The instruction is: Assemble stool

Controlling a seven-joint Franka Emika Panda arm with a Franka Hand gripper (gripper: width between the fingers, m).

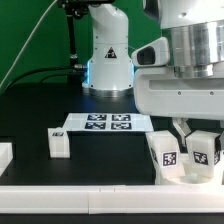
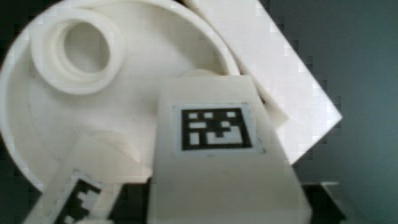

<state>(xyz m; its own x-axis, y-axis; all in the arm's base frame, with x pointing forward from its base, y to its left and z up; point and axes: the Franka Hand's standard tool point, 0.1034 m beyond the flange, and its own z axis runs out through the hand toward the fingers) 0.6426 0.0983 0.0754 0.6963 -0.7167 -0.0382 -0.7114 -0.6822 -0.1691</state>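
Seat disc (image 2: 80, 135), white, round, hollow socket (image 2: 50, 55); jaws clenched on tagged leg (image 2: 222, 150).

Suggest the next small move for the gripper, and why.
Likely turn the leg in place, to screw it further into its own socket in the seat disc. The gripper looks shut on the leg, which stands in its socket in the disc beside an empty one, being screwed in. A loose leg waits on the table.

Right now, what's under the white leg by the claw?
The round seat, with one hollow socket showing. The leg covers the seat right beneath it, so its own socket there can't be seen.
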